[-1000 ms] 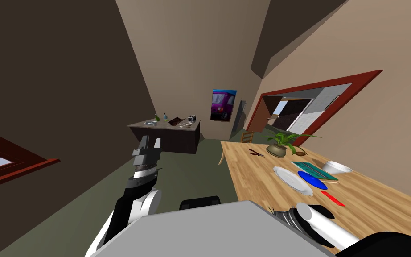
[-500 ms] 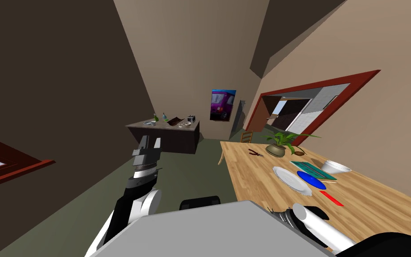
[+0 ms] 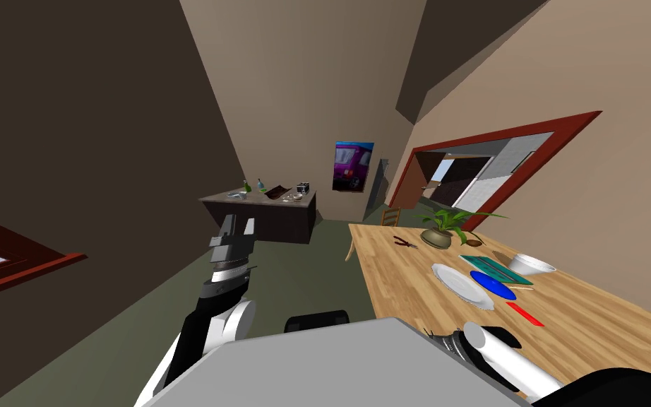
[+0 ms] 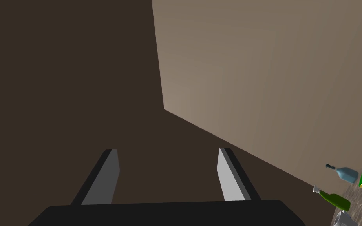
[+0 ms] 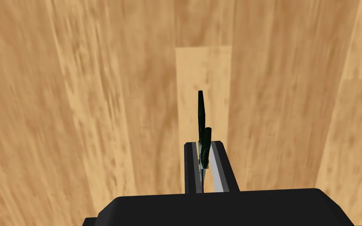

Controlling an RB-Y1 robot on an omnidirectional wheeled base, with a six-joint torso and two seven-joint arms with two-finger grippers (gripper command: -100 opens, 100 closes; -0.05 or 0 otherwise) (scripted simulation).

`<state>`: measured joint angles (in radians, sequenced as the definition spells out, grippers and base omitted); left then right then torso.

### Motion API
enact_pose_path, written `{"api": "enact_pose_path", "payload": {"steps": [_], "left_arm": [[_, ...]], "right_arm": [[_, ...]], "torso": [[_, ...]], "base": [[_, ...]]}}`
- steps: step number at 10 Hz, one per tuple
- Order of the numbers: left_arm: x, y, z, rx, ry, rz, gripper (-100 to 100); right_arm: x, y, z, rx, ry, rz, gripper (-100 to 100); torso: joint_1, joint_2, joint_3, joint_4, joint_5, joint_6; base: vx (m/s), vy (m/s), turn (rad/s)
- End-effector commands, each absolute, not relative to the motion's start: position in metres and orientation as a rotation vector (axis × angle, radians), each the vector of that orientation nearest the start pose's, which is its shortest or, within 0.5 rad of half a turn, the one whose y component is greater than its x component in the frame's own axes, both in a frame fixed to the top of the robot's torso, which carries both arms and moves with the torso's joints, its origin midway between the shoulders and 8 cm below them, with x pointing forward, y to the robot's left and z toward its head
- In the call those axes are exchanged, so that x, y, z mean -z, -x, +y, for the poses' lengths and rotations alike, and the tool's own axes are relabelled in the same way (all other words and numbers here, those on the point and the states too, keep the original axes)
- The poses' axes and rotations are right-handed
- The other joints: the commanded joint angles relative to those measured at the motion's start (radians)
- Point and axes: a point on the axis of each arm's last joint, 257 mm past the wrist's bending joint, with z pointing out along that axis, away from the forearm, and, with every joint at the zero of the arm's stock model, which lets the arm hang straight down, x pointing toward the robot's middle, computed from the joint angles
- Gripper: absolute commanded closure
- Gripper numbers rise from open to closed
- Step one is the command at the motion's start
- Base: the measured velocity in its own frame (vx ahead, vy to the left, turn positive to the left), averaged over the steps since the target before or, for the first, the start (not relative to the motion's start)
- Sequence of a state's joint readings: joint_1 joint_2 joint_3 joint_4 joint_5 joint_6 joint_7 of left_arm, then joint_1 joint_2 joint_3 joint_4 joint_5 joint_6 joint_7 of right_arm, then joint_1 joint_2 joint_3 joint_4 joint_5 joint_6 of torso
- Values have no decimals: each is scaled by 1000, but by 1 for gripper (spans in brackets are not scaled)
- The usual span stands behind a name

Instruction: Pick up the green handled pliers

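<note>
In the right wrist view my right gripper [image 5: 203,146] is shut on a thin, very dark green pair of pliers [image 5: 202,117]. Their slim end sticks out past the fingertips, just above the light wood table [image 5: 78,98]. In the head view my right forearm [image 3: 500,353] reaches over the table's near end, beside my chest. My left gripper [image 3: 236,227] is held up over the floor, away from the table. Its fingers [image 4: 107,176] stand open with nothing between them.
Farther along the table [image 3: 395,282] lie a white plate [image 3: 462,285], a blue disc [image 3: 493,285], a red strip [image 3: 526,314], a green board [image 3: 493,267], a white bowl [image 3: 532,266], a potted plant [image 3: 448,226] and dark-handled pliers [image 3: 407,243]. A dark counter [image 3: 260,215] with bottles stands ahead.
My right gripper has closed onto the pliers. The head view and my right forearm have shifted slightly to the left. The left arm has not moved.
</note>
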<state>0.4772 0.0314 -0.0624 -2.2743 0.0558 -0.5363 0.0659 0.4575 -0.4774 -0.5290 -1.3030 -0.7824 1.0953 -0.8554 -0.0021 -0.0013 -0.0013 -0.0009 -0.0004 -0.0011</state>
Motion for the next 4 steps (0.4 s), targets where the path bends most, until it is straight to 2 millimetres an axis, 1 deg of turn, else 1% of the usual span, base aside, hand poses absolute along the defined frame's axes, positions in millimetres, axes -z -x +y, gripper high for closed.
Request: {"api": "enact_pose_path", "payload": {"steps": [1, 2, 3, 4], "left_arm": [[-35, -342, 259, 1482, 663, 553, 0], [-35, -342, 259, 1482, 663, 553, 0], [-35, -342, 259, 1482, 663, 553, 0], [-35, -342, 259, 1482, 663, 553, 0]], "right_arm": [[497, -92, -548, 243, 3151, 191, 100], [492, -91, -550, 241, 3151, 192, 100], [496, -92, -549, 245, 3152, 190, 100], [495, -91, -549, 243, 3151, 191, 0]], "torso": [[0, 0, 0, 0, 0, 0], [1, 1, 0, 0, 1, 0], [2, 1, 1, 0, 1, 0], [1, 1, 0, 0, 0, 0]], "base": [[-11, 21, 32], [-18, 29, 21], [-8, 11, 0], [0, 0, 0]]}}
